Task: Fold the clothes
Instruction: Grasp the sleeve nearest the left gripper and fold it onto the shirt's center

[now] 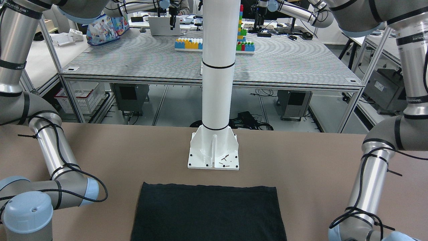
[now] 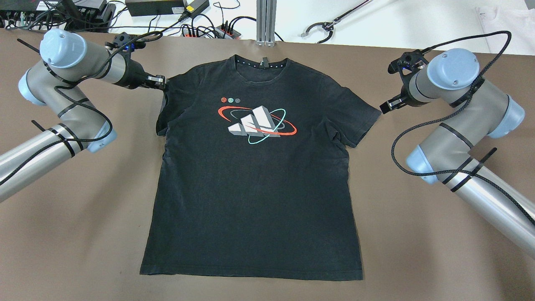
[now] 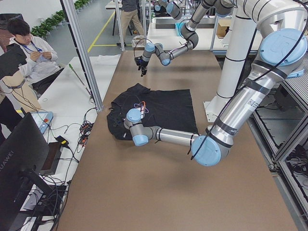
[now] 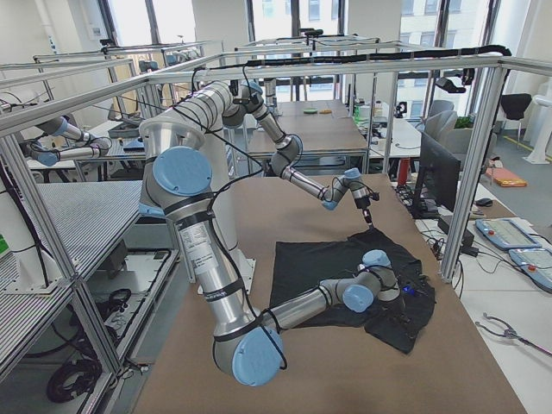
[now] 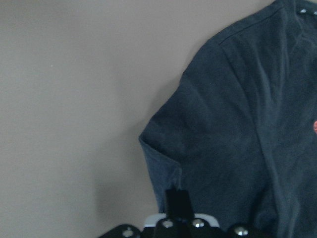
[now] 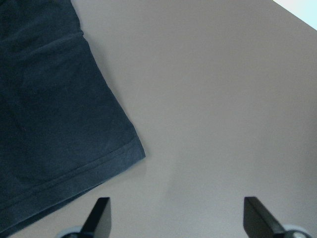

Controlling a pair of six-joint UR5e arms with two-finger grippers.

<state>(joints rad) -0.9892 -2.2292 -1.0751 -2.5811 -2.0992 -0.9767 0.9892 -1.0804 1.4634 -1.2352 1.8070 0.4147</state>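
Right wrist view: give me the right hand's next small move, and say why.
Probably slide the right hand toward the black printed cotton T-shirt's sleeve and lower onto its hem. Its fingers stand open over the brown table, beside the sleeve corner, touching nothing, while the left hand looks shut on the opposite sleeve.

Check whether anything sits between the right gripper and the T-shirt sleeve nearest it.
Nothing visible does. The right gripper hangs open just off the hem of the T-shirt sleeve, and only bare brown table shows between them in the overhead and wrist views.
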